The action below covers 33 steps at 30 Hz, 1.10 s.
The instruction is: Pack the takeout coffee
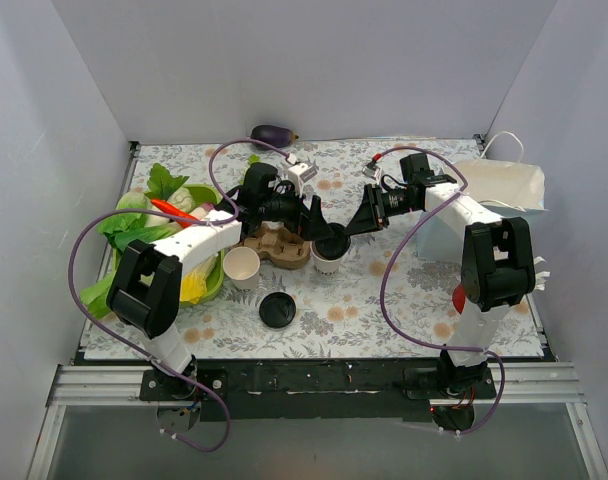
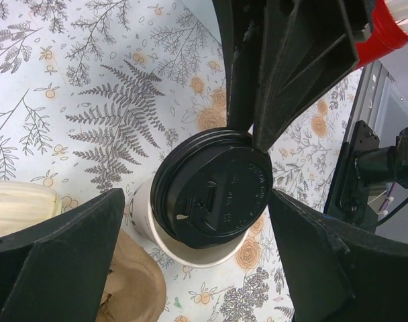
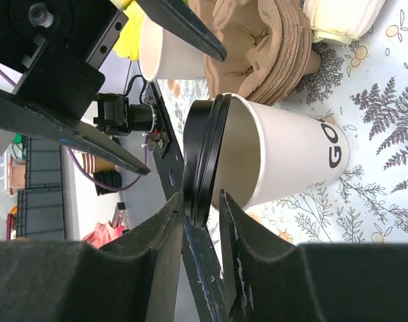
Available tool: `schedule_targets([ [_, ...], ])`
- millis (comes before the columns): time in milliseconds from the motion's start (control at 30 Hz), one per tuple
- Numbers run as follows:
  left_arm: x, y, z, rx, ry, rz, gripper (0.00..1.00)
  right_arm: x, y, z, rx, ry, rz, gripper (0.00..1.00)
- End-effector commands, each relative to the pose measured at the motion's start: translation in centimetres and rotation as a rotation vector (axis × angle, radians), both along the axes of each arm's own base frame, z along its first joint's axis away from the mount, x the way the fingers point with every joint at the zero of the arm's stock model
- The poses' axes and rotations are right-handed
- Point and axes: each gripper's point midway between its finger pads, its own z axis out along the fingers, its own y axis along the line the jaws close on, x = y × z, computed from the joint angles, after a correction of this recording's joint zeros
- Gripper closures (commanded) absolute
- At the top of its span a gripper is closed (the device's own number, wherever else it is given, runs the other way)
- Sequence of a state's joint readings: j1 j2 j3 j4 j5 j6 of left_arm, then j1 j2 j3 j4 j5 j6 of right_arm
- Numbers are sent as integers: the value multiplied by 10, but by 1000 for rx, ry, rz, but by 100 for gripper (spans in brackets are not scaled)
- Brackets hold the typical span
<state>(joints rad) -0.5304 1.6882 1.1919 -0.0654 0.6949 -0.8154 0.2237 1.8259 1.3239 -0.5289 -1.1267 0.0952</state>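
Far left, we are looking at a green bowl [image 1: 214,285] heaped with leafy vegetables, with the left arm reaching across above it. Moving along, a lidless white cup [image 1: 242,266] is standing on the flower-print table [image 1: 404,320], and a loose black lid [image 1: 277,310] is lying just nearer the bases. Behind that cup a brown cardboard carrier [image 1: 281,248] is sitting. Now the left gripper [image 2: 196,193]: its fingers are standing wide apart, one either side of the takeout coffee [image 1: 329,248] and touching nothing. The coffee is standing upright on the table, right up against the carrier's right edge. Its dome lid is sitting askew, so we are seeing white cup rim on one side. From the right, the right gripper [image 3: 202,201] is straddling the lid's rim with its fingers narrowly apart; we cannot tell whether they are pinching it. Far right, a white paper bag [image 1: 494,185] is standing well apart from the coffee.
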Motion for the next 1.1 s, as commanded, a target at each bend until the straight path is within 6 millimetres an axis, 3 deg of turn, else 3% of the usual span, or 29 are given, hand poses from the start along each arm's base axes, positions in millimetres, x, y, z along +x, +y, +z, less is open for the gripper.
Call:
schedule_targets([
  [0, 5, -4, 2, -8, -16, 3, 12, -2, -3, -3, -4, 0, 1, 64],
  [1067, -4, 2, -8, 6, 23, 23, 17, -1, 3, -28, -55, 47, 0, 62],
])
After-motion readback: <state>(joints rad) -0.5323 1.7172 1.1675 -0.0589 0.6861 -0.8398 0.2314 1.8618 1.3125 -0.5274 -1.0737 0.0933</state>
